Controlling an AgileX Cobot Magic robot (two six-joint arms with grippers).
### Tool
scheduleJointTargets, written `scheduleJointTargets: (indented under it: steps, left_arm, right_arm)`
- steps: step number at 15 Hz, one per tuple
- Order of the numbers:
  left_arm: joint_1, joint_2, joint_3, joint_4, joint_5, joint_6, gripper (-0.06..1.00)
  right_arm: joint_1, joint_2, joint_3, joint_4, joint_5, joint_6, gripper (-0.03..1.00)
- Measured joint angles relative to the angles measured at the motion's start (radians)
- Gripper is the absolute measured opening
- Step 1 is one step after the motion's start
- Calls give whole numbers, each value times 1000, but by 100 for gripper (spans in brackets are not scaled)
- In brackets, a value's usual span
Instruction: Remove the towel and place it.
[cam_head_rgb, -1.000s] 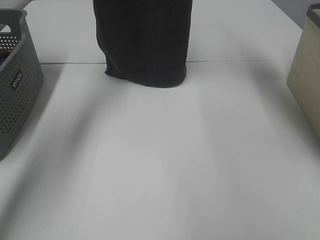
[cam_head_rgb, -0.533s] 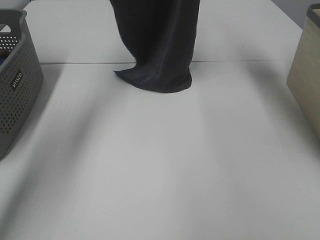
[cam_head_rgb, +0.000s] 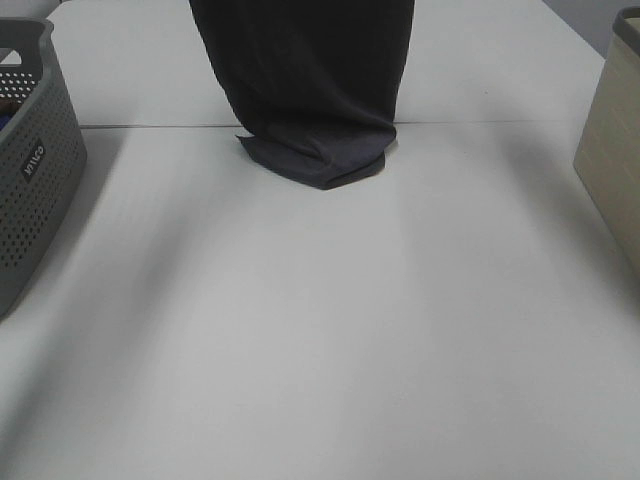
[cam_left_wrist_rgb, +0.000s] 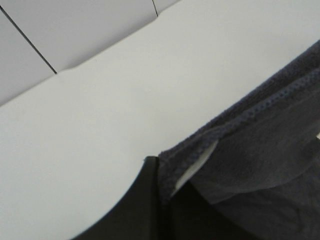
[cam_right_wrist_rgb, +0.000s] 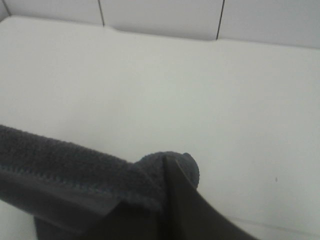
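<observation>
The dark charcoal towel (cam_head_rgb: 305, 80) hangs from above the top edge of the high view, and its lower end lies folded on the white table (cam_head_rgb: 320, 330) near the far seam. Both grippers are above the high view's frame. In the left wrist view, the left gripper (cam_left_wrist_rgb: 162, 192) is shut on the towel's hemmed edge (cam_left_wrist_rgb: 250, 150). In the right wrist view, the right gripper (cam_right_wrist_rgb: 167, 200) is shut on the other top edge of the towel (cam_right_wrist_rgb: 75, 180). The table lies well below both wrists.
A grey perforated basket (cam_head_rgb: 30, 170) stands at the left edge of the table. A beige bin (cam_head_rgb: 615, 150) stands at the right edge. A seam between two table tops (cam_head_rgb: 500, 123) runs across just behind the towel's lower end.
The towel has come down and shifted slightly right. Its lower end, already on the table a second ago, now folds into a pointed pile.
</observation>
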Motion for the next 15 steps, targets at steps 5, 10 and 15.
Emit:
scheduleJointTargets:
  steps: [5, 10, 15]
  left_arm:
    - [1, -81, 0, -32, 231, -74, 0]
    - [-6, -199, 59, -13, 281, -251, 0]
    - [-6, -498, 503, -5, 279, -273, 0]
  right_arm:
    - [0, -73, -39, 71, 261, -53, 1]
    - [4, -169, -46, 193, 516, -87, 1]
    - [6, -254, -35, 290, 532, -106, 1]
